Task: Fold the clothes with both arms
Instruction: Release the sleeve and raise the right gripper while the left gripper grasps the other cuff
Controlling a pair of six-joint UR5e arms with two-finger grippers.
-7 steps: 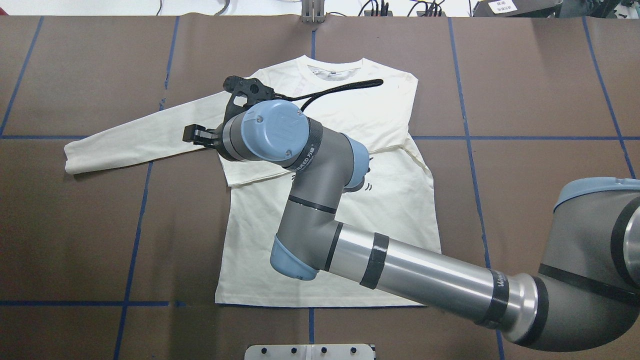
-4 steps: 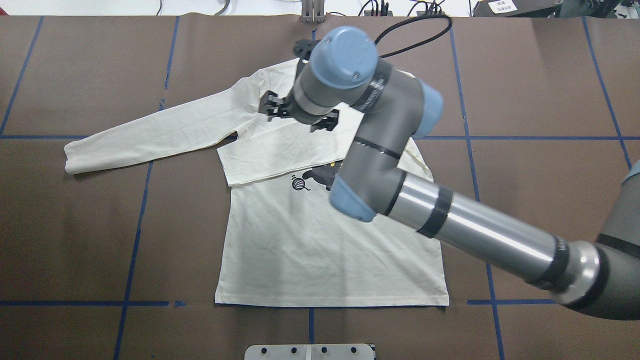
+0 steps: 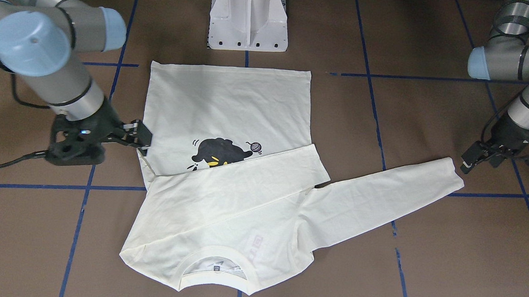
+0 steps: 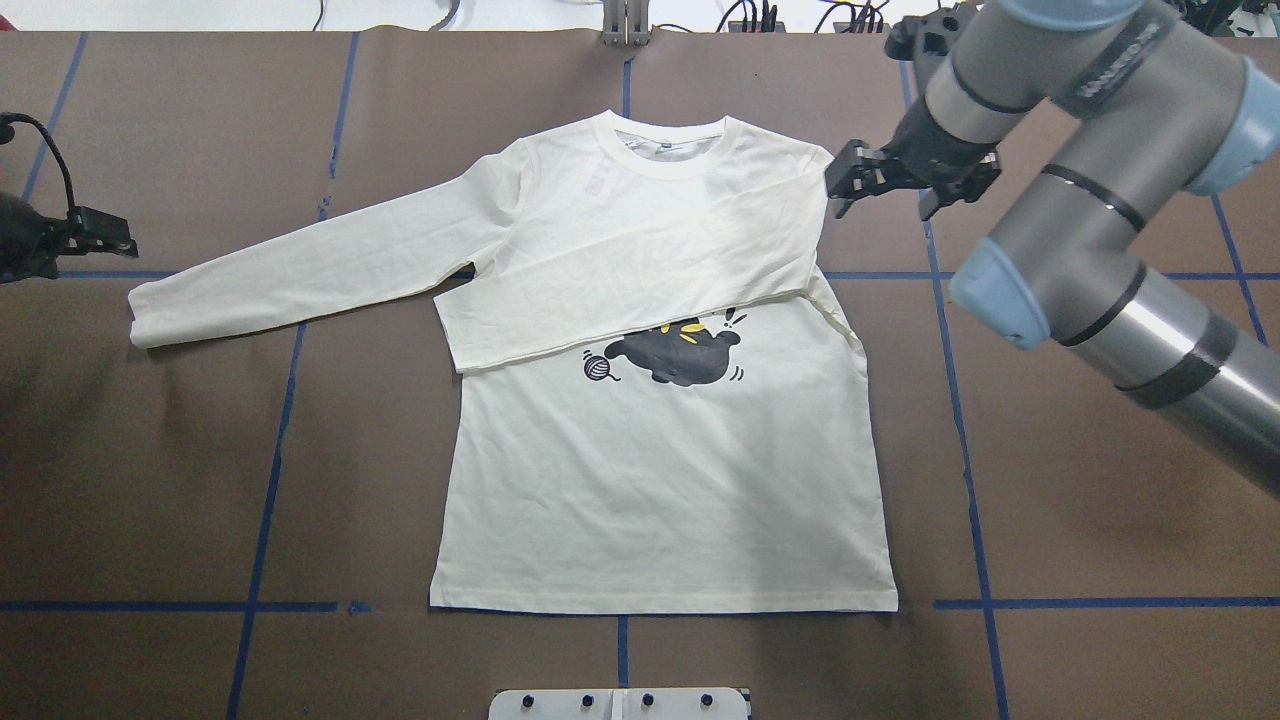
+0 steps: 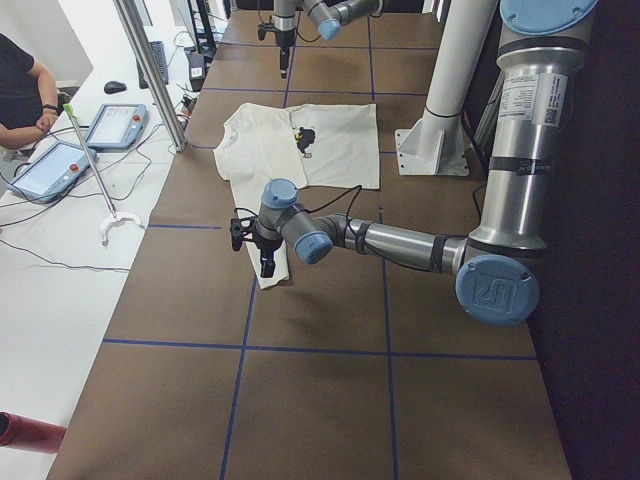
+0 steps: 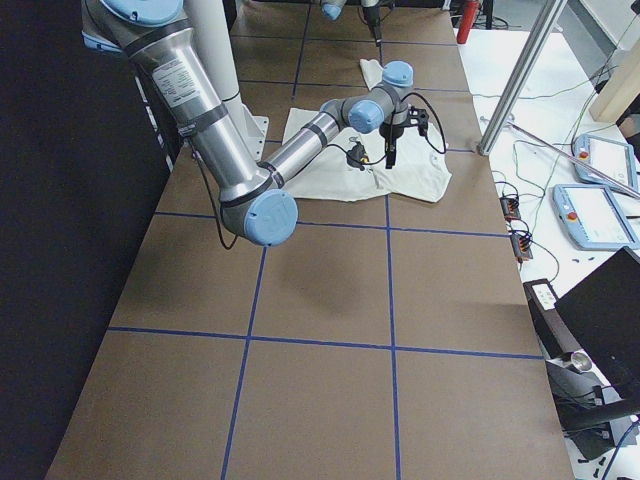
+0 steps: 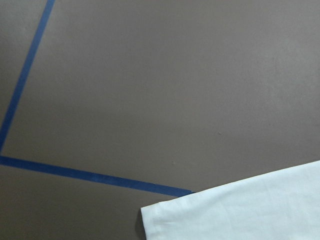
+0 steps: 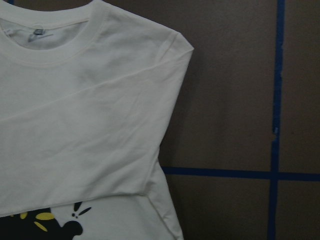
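The cream long-sleeved T-shirt (image 4: 660, 480) lies flat on the brown table, its black cat print (image 4: 680, 355) facing up. One sleeve (image 4: 620, 290) is folded across the chest. The other sleeve (image 4: 300, 265) stretches out to the robot's left. My right gripper (image 4: 910, 185) is open and empty, just off the shirt's right shoulder; it also shows in the front view (image 3: 140, 138). My left gripper (image 4: 105, 235) looks open and empty beside the stretched sleeve's cuff (image 7: 240, 210), and shows in the front view (image 3: 483, 160). The shirt also shows in the front view (image 3: 230, 101).
The white pedestal base (image 3: 248, 16) stands at the robot's edge near the shirt's hem. Blue tape lines (image 4: 270, 480) grid the brown table. A metal pole (image 5: 150, 70), control tablets (image 5: 110, 125) and an operator (image 5: 20, 90) are beyond the table's far side.
My right arm has swung from over the shirt's left armpit across the chest to beside its right shoulder, gripper open throughout. My left gripper has come into view at the left edge.
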